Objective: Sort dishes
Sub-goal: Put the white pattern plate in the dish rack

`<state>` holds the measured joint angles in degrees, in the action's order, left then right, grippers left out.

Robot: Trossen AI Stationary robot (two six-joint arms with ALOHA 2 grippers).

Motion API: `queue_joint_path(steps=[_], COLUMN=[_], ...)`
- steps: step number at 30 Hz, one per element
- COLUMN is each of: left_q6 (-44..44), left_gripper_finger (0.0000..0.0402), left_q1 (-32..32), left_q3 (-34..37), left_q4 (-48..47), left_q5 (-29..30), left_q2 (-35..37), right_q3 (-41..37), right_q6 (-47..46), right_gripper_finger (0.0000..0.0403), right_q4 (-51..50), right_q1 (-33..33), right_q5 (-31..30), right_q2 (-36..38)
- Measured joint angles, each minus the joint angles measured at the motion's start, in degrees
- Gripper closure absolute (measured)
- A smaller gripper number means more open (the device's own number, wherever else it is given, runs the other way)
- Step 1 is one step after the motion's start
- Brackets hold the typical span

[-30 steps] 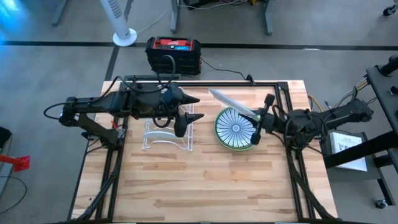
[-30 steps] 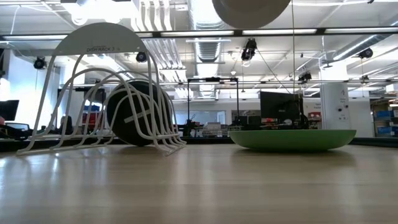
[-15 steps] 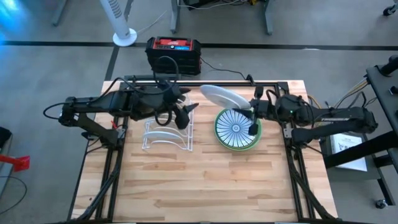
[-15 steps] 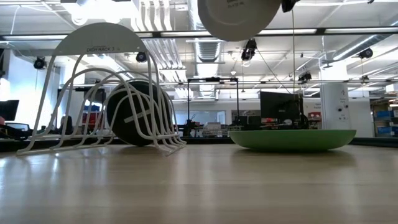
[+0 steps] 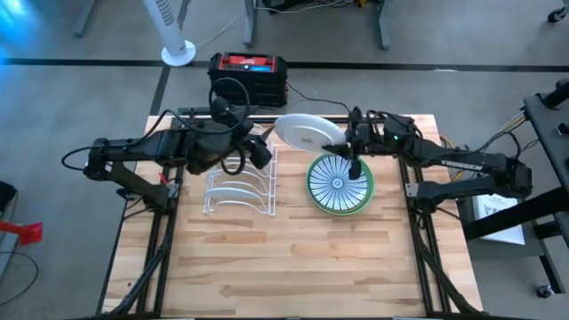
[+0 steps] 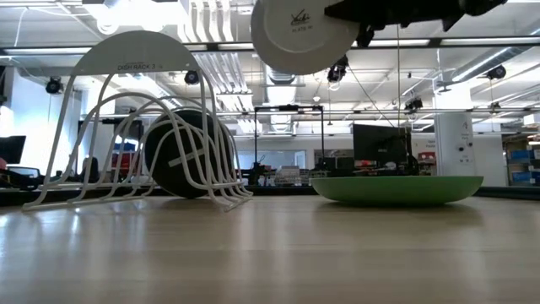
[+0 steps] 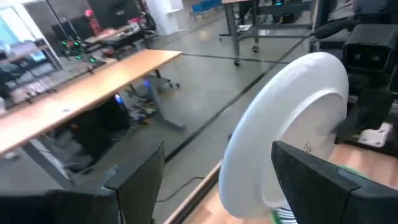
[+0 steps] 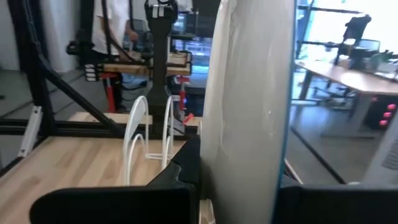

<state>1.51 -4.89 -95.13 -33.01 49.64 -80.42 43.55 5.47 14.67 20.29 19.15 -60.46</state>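
The step in hand looks like a handover in mid-air: one plate is being carried toward the rack while the others wait. On the left, in the back half of the table, the white wire dish rack (image 5: 240, 188) stands on the pale wooden table (image 5: 284, 267), and in the low view a dark teal round plate (image 6: 187, 154) stands upright in the slots of that rack (image 6: 135, 118). Just to the right of the rack, a stack lies flat on the table: the white round plate with blue radial lines (image 5: 338, 183) sits on top of a plain light green plate (image 6: 396, 189), whose rim shows around it. Above and behind the stack, the right gripper (image 5: 354, 153) is clamped on the edge of a plain whitish round plate (image 5: 307, 132), held tilted in the air between the two arms; the right wrist view shows the same plate (image 8: 249, 112) edge-on between the dark fingers (image 8: 180, 180). The left gripper (image 5: 260, 153) hangs over the far end of the rack with its jaws spread wide, facing the plate (image 7: 280, 143). The next move probably calls for the left gripper to close on the free rim before the right lets go, then stand the plate in an empty slot.
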Motion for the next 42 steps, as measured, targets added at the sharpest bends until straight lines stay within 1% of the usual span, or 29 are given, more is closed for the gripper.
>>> queue_joint_path(steps=[4, 10, 15, 24, 35, 37, 40, 42], left_q6=[-3.9, -12.0, -16.8, -17.2, -17.1, -17.1, -17.1, -17.1], left_gripper_finger=[0.0118, 0.0118, 0.0118, 0.0118, 0.0118, 0.0118, 0.0118, 0.0118], left_q1=[0.0, 0.0, 0.3, 2.1, 2.7, 2.7, 2.8, 2.8], left_q3=[0.0, 0.0, 0.0, 0.0, 0.0, 0.0, 0.0, 0.0], left_q4=[0.0, -0.3, -0.5, -2.4, -2.3, -2.2, -2.1, -2.1], left_q5=[1.6, 6.3, 6.9, 6.9, 7.1, 8.7, 13.6, 15.6], left_q2=[0.0, 0.1, 0.3, 0.3, 0.3, 0.3, 0.3, 0.3], right_q3=[0.0, 0.0, 0.0, 0.1, 0.1, 0.1, 0.2, 0.8], right_q6=[-1.2, -2.5, -3.5, -4.8, -3.9, -3.9, -3.8, -3.8], right_gripper_finger=[0.0377, 0.0377, 0.0377, 0.0377, 0.0377, 0.0377, 0.0377, 0.0377], right_q4=[3.5, 10.9, 17.6, 30.6, 39.8, 41.2, 42.5, 42.7], right_q1=[2.8, 5.2, 6.3, 6.5, 6.5, 6.5, 6.5, 6.5], right_q5=[3.2, 6.1, 6.8, 8.4, 8.5, 8.5, 8.4, 8.4], right_q2=[-3.8, -9.5, -14.7, -21.6, -26.8, -27.7, -28.8, -29.9])
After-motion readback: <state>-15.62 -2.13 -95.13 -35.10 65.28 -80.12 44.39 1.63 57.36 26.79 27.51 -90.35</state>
